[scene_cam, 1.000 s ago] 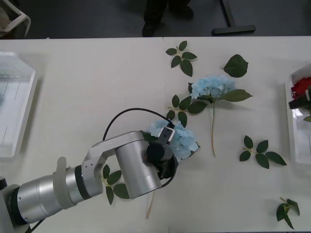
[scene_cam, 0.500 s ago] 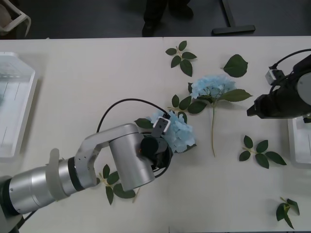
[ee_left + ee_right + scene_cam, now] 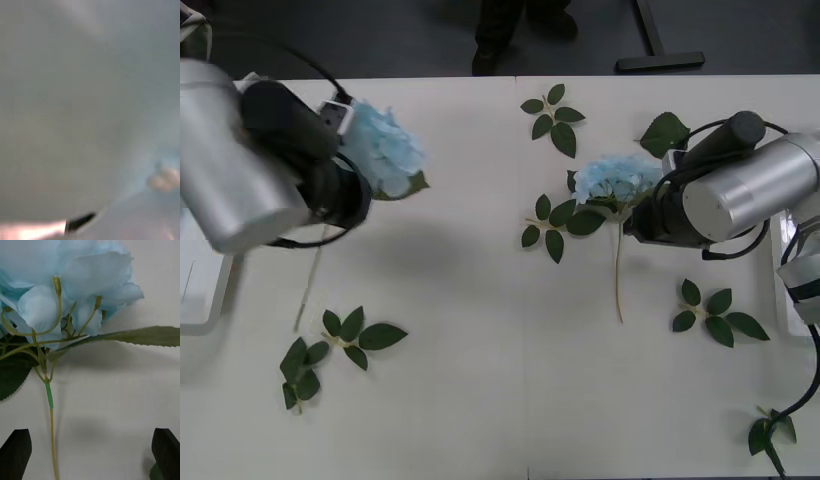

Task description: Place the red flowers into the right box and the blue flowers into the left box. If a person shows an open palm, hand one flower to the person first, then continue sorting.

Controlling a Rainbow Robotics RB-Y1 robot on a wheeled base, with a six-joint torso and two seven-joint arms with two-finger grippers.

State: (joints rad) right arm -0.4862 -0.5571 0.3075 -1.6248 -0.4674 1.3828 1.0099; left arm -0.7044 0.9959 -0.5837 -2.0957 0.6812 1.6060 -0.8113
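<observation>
Left wrist view: blurred throughout, nothing identifiable. Front view: left gripper's fingers hidden behind its silver wrist housing. White translucent plastic tray mostly covered by that arm. White shallow right tray cut by edge.

No readable text, labels, brands or numbers on anything in these views.
</observation>
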